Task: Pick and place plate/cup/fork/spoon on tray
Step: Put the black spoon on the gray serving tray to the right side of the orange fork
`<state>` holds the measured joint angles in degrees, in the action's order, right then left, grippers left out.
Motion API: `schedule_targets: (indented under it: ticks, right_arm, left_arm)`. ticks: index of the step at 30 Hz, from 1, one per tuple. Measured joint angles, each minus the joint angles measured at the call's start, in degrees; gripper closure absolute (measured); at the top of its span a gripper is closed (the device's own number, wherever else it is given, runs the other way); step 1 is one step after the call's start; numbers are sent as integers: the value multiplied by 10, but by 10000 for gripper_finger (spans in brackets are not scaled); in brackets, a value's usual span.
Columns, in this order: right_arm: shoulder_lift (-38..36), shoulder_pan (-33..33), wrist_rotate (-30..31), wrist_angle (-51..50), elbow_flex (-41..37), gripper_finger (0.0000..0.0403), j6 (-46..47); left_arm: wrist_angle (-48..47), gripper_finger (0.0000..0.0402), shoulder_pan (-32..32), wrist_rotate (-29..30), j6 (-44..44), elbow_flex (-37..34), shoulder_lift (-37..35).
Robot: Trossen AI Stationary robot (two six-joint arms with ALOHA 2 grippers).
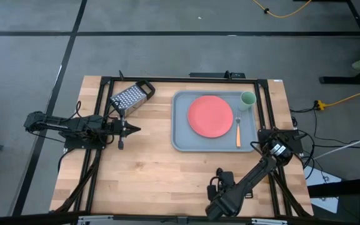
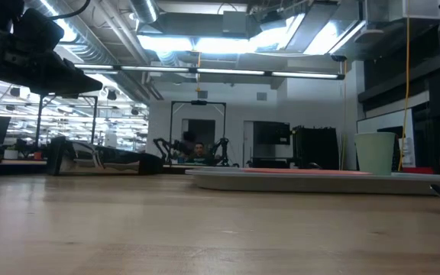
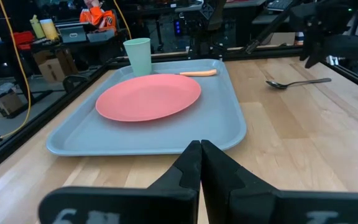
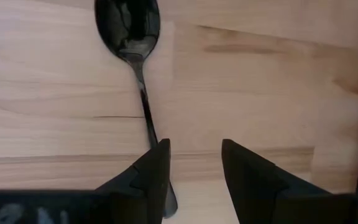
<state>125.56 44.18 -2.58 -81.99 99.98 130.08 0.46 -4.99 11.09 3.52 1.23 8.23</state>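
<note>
My right gripper (image 4: 194, 168) hovers part-open and empty over the spoon (image 4: 135, 62) on bare wood beside the tray (image 1: 181, 128). The handle runs under one finger, not between them. My left gripper (image 3: 201, 165), closed and empty, waits well away.

Dark jointed arms, black cabling

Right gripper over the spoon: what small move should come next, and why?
Probably shift the right gripper sideways until the spoon handle sits between its open fingers, then lower and close. The handle now lies beside one finger, not in the gap, and the spoon and the grater are the only items not on the tray.
</note>
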Motion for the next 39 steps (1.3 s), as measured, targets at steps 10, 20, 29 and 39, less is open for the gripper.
schedule_targets:
  ticks: [10, 20, 29, 39]
  right_arm:
    - [-7, -12, 6, 37, -39, 254, -46]
    - [-48, -13, 29, 141, -119, 253, -77]
    - [-54, -12, 12, 236, -189, 254, -118]
    - [-63, -13, 15, 239, -193, 287, -156]
  left_arm:
    - [0, 401, 0, 0, 0, 0, 0]
    - [0, 401, 0, 2, 0, 0, 0]
    - [0, 401, 0, 2, 0, 0, 0]
    - [0, 401, 0, 2, 0, 0, 0]
